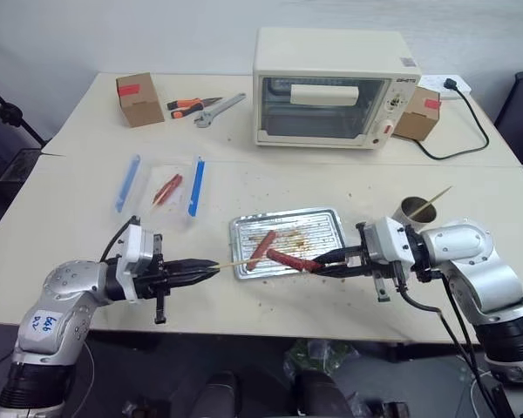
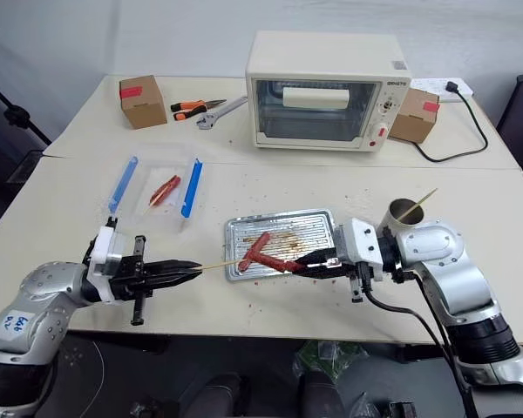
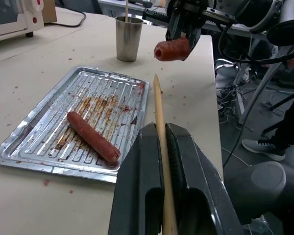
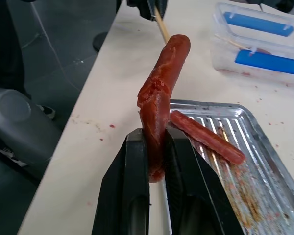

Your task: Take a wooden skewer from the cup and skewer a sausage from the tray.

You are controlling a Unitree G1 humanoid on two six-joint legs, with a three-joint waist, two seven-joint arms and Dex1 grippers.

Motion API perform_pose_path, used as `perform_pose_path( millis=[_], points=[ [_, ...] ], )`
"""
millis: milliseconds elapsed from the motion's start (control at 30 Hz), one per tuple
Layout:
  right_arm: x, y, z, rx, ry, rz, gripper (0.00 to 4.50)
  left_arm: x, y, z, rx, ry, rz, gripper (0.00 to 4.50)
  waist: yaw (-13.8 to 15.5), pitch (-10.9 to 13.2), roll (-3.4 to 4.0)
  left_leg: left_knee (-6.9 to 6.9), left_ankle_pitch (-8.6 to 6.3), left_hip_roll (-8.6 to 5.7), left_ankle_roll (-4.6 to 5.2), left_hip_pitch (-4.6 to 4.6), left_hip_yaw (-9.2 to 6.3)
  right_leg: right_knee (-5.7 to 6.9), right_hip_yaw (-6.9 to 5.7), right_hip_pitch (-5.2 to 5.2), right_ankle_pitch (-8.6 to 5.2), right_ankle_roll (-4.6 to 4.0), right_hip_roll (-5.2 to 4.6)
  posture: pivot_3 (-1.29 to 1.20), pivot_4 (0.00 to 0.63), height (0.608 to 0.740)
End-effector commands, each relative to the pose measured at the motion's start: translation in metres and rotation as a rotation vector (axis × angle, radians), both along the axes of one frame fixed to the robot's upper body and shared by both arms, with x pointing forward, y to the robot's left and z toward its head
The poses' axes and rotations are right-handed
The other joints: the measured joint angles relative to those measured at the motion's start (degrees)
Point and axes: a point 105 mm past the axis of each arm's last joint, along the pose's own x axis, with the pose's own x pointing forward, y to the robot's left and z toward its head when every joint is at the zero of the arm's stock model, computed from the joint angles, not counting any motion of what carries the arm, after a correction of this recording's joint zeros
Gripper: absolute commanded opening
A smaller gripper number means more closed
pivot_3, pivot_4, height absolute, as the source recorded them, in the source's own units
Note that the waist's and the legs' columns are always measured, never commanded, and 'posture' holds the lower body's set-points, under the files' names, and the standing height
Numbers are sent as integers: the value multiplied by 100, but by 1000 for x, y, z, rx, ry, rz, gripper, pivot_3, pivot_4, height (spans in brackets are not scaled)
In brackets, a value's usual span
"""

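Head cam: I've got the left gripper (image 1: 211,271) clamped on the skewer (image 1: 234,263), tip aimed at the sausage (image 1: 294,260) pinched in the right gripper (image 1: 324,259), above the tray's (image 1: 327,217) front edge. L wrist cam: cup (image 3: 129,38) behind the tray. R wrist cam: 2nd sausage (image 4: 206,136) lying in the tray.

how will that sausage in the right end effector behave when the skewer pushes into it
The sausage looks soft: it already bends and its skin is split above the right end effector, so it may buckle or tear. Its glossy skin could let the wooden skewer tip slide off.
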Motion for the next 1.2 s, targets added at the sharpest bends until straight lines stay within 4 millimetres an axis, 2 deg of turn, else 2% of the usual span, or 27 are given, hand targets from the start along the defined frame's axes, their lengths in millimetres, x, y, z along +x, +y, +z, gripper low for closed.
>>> perform_pose_path(
  millis=[33, 233, 1200],
  points=[
    [-5, 3, 9, 7, -49, 50, 231, -5, -5, 13, -20, -31, -39, 0, -1, 0, 0, 0, 0, 0, 0, 0, 0, -1, 0, 0, 0, 0, 0, 0, 150, 740],
    [-1, -2, 9, -5, -59, 34, 231, -7, -5, 19, -19, -31, -48, 0, 1, 0, 0, 0, 0, 0, -1, 0, 0, -1, 0, 1, 0, 0, 0, 0, 150, 740],
    [0, -2, 7, -20, -58, 31, 231, -9, -2, 21, -23, -26, -36, 0, 3, 0, 0, 0, 0, 1, -1, 0, 0, -1, -1, 1, 0, 0, 0, 0, 150, 740]
  ],
)
